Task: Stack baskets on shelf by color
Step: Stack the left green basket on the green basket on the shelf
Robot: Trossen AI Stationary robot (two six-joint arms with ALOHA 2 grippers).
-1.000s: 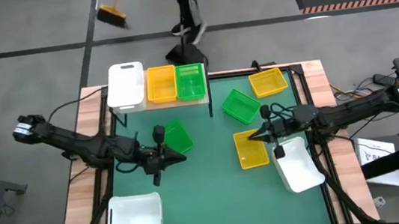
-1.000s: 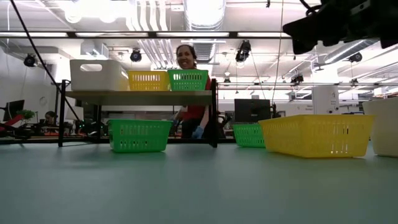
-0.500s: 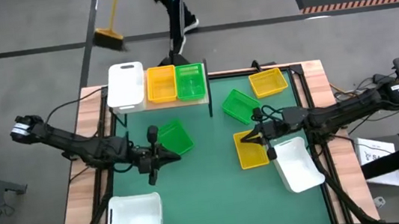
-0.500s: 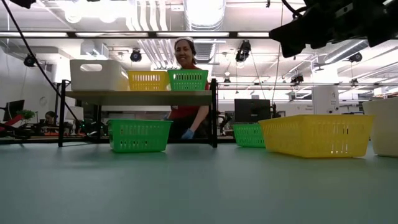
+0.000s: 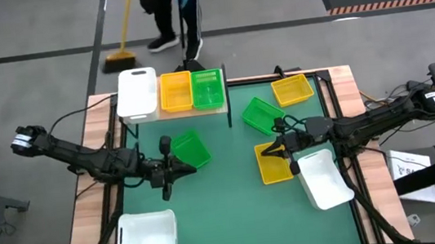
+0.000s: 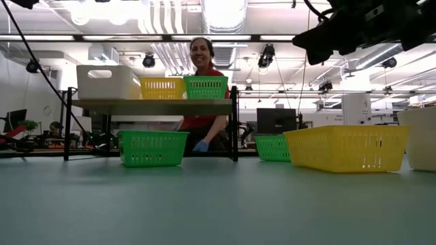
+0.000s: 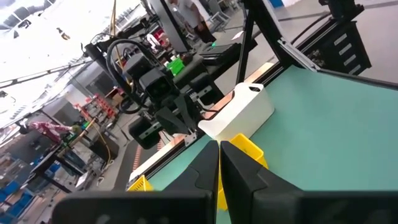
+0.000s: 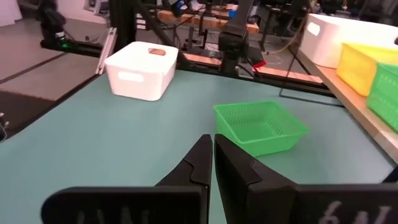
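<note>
The dark left gripper (image 5: 192, 167) and dark right gripper (image 5: 264, 152) both hover with fingers pressed together, empty, tips pointing toward each other, arms stretched inward.

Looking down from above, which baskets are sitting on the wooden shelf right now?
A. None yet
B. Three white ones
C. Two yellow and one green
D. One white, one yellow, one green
D: the light wooden plank shelf carries a white plastic basket with rounded corners, a yellow slotted plastic basket and a green slotted plastic basket side by side.
</note>
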